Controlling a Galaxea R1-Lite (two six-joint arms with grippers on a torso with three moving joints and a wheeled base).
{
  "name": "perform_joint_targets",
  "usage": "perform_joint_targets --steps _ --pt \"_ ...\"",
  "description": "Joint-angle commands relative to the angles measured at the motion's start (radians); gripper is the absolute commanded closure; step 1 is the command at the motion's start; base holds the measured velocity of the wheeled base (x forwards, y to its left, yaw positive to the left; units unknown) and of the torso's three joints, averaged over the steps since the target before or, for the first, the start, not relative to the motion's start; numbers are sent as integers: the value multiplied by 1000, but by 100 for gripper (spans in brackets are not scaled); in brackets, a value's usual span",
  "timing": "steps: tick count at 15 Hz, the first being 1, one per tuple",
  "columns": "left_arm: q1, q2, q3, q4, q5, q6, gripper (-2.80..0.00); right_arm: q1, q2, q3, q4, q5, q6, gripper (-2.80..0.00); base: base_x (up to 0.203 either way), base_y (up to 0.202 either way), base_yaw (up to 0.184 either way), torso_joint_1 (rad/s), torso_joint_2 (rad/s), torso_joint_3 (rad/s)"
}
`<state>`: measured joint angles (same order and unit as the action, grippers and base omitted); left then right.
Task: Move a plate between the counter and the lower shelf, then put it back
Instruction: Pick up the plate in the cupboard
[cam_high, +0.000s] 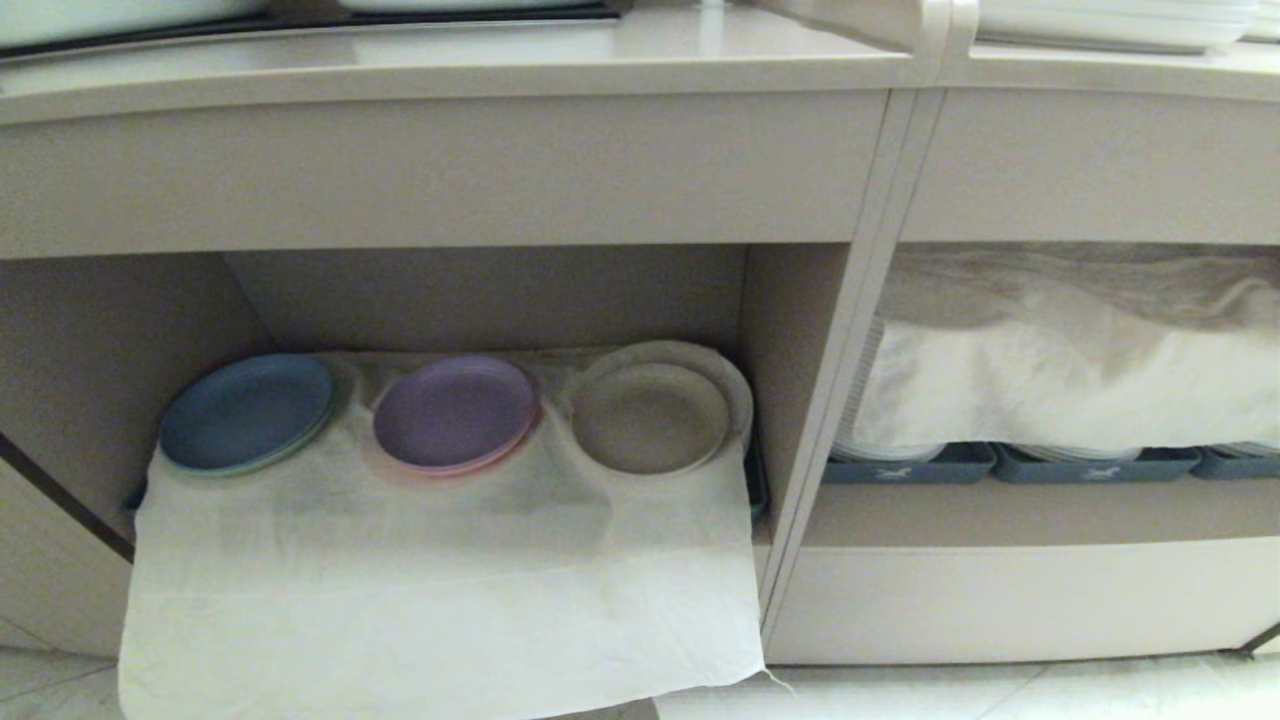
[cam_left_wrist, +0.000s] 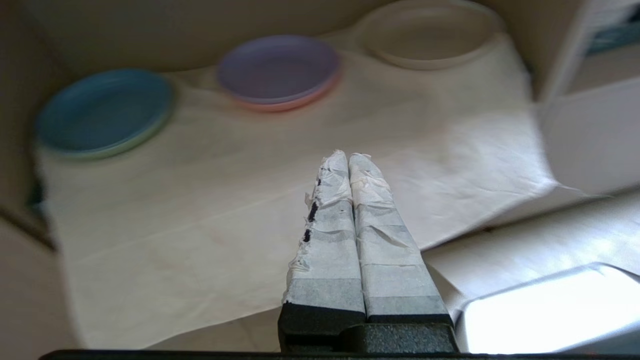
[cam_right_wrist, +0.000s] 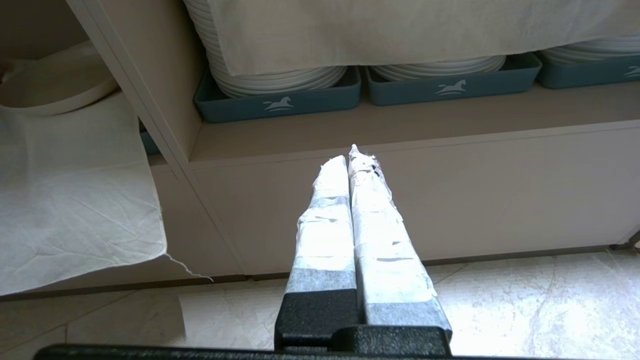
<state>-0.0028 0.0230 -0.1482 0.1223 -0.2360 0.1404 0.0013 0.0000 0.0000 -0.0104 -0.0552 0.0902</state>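
The cream-beige plate (cam_high: 650, 417) sits at the right end of the lower shelf (cam_high: 490, 290), on top of a larger pale plate, over a crinkled white cloth (cam_high: 440, 590) that hangs down the front. In the left wrist view the plate (cam_left_wrist: 430, 32) lies far off, beyond my left gripper (cam_left_wrist: 348, 156), which is shut and empty above the draped cloth (cam_left_wrist: 240, 210). My right gripper (cam_right_wrist: 348, 159) is shut and empty, low in front of the neighbouring bay's base panel. The counter (cam_high: 600, 60) runs along the top. Neither arm shows in the head view.
A blue plate (cam_high: 246, 412) and a purple plate (cam_high: 455, 414) lie left of the cream one. A cabinet post (cam_high: 850, 370) divides the bays. The right bay holds blue-grey trays (cam_right_wrist: 280, 102) of stacked white plates (cam_right_wrist: 280, 77) under another cloth (cam_high: 1080, 380). Pale tiled floor (cam_right_wrist: 525, 300) lies below.
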Motion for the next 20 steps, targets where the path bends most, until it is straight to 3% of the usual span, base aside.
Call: perform_joint_targets --steps 1,5,9,12,17,20 --pt "1 38 -46 45 -62 1 0 0 0 0 0 0 0 0 0 0 0 0 0 0" --pt "1 230 -101 21 -120 0 0 0 0 0 0 0 0 0 0 0 0 0 0 0" --pt "-8 481 -129 -141 -141 1 0 0 0 0 0 0 0 0 0 0 0 0 0 0" --pt "-33 643 -127 -255 -202 7 0 0 0 0 0 0 0 0 0 0 0 0 0 0" --pt "-101 903 -28 -496 -222 131 0 0 0 0 0 0 0 0 0 0 0 0 0 0" --pt "-127 1112 -11 -663 -221 174 0 0 0 0 0 0 0 0 0 0 0 0 0 0"
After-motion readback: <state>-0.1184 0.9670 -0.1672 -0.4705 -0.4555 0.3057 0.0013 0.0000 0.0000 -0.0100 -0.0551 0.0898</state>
